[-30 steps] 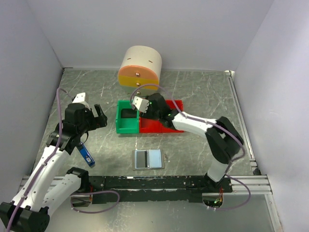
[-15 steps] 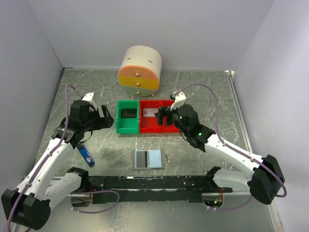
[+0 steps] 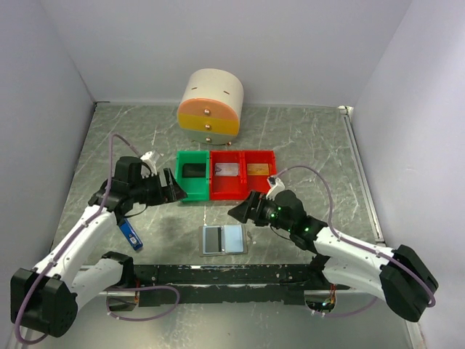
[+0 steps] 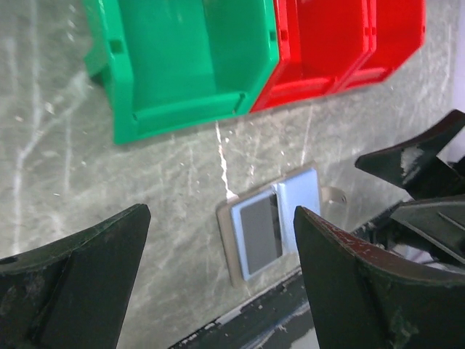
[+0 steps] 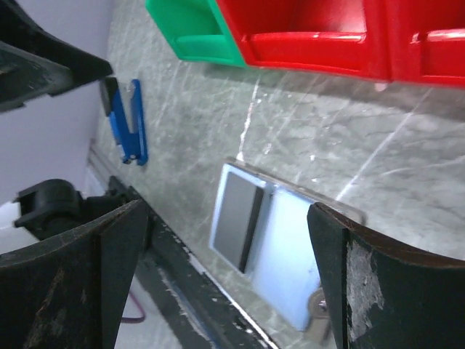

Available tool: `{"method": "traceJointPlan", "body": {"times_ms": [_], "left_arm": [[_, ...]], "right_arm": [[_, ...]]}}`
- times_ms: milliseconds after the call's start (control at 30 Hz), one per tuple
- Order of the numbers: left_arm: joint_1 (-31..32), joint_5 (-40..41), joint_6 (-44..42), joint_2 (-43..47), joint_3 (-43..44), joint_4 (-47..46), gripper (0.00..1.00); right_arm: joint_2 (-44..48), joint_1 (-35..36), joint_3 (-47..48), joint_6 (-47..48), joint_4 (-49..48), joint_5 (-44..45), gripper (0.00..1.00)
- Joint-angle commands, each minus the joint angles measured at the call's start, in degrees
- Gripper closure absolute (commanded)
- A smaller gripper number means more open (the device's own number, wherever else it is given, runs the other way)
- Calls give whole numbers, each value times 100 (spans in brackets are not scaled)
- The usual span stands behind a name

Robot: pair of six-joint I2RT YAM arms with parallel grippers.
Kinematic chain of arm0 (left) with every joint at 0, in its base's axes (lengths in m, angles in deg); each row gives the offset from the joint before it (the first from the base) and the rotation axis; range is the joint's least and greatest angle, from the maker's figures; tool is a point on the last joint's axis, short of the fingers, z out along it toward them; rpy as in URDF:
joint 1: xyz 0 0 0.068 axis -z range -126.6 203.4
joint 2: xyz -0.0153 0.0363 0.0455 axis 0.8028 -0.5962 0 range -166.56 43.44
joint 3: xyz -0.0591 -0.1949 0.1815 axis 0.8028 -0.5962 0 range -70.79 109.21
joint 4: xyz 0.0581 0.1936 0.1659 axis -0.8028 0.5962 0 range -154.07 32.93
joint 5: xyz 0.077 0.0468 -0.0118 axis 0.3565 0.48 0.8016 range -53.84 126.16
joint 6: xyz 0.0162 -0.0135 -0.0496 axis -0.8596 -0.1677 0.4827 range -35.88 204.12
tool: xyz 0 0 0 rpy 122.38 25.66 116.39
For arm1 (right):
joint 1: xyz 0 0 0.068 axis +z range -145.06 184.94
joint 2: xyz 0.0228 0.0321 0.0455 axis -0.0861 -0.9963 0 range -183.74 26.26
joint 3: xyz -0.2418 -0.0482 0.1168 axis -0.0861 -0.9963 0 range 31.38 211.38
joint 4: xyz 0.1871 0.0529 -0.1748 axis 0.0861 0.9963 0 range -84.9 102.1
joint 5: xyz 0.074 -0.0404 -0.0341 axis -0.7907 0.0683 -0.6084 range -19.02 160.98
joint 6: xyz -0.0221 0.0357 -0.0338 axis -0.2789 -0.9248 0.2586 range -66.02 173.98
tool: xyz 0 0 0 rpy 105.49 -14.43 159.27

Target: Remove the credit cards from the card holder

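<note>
The card holder (image 3: 224, 239) lies open and flat near the table's front edge, also seen in the left wrist view (image 4: 272, 229) and the right wrist view (image 5: 270, 227). A dark grey credit card (image 5: 236, 217) sits in its left pocket; the right side is pale blue. A black card (image 3: 192, 170) lies in the green bin, a silver card (image 3: 227, 170) in the middle red bin and a gold one (image 3: 256, 169) in the right red bin. My left gripper (image 3: 176, 191) hovers open to the holder's upper left, my right gripper (image 3: 236, 211) open just above it. Both are empty.
The green bin (image 3: 192, 185) and two red bins (image 3: 243, 190) stand in a row behind the holder. A round cream and orange drawer unit (image 3: 211, 105) is at the back. A blue-and-black stick (image 3: 130, 233) lies left of the holder. A black rail (image 3: 218, 275) runs along the front.
My right arm has swung back from the bins to just above the holder, its jaws spreading wide. The left gripper has moved right, toward the green bin.
</note>
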Motion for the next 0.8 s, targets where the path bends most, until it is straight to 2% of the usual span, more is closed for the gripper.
{"method": "traceJointPlan", "body": {"times_ms": [0,200,400,767], "left_arm": [[139,-856,363,-114,-234,-422,9],[1277,-517,880,-288,-544,-826,16],[1826,-383,1413,-318,-968,-1441,26],[2333,-326,1406,-803,-1114,-1609,44]], "right_arm": [[-122,163,7,-907,-490,-228,9],[-358,620,-227,-1343,-709,130,31],[-906,965,-57,-1474,-799,277,51],[-2184,1114,91,-1770,-1395,-20,70]]}}
